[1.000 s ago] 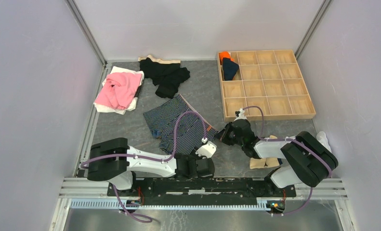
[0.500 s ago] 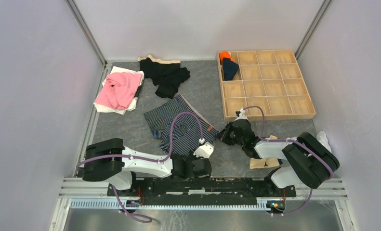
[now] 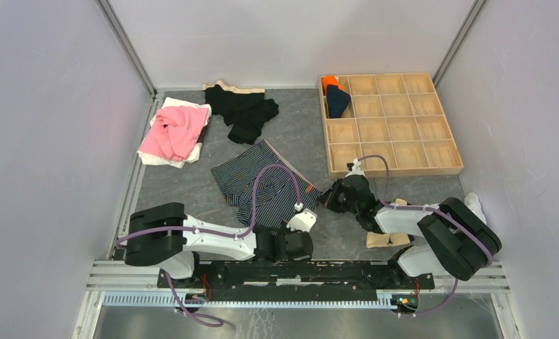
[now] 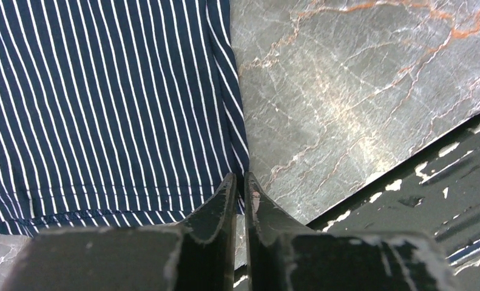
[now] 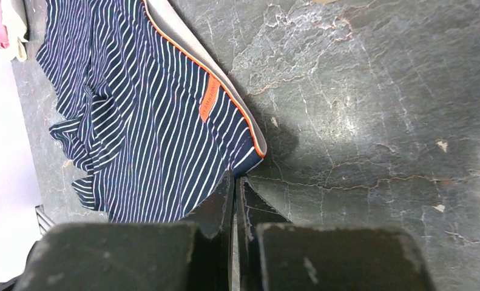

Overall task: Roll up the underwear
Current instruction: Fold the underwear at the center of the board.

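The left claw and right claw each pinch a near corner of the striped underwear.

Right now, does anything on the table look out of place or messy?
Two things. The striped underwear is rumpled along its left side instead of lying flat, and a small beige cloth lies alone near the right arm, far from the clothes pile at the back left.

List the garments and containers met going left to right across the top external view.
pink garment → navy striped underwear → wooden tray. The black garments overlap the underwear sideways, so they are left out.
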`<state>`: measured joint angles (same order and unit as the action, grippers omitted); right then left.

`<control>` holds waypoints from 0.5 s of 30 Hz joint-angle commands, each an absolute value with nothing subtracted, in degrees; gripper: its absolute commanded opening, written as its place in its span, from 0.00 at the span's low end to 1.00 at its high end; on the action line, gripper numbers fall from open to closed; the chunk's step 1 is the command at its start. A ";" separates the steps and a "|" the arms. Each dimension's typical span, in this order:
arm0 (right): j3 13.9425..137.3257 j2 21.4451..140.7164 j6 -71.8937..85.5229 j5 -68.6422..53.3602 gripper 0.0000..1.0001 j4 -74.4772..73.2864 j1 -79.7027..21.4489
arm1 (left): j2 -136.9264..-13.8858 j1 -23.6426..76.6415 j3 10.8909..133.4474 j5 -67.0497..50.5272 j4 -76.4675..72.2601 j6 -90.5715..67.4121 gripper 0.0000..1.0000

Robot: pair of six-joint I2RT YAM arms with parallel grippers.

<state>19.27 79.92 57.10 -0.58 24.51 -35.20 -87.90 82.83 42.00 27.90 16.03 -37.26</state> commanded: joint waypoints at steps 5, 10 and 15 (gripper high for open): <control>19.42 76.76 55.22 2.31 0.03 23.41 -35.29 | -94.60 82.22 42.25 24.72 22.66 -39.70 0.02; 19.42 73.75 52.89 3.82 0.00 21.17 -35.32 | -91.11 82.20 42.57 25.70 22.90 -39.84 0.02; 20.31 68.26 47.96 5.69 0.00 15.12 -35.53 | -86.49 82.54 43.74 22.45 17.60 -38.07 0.02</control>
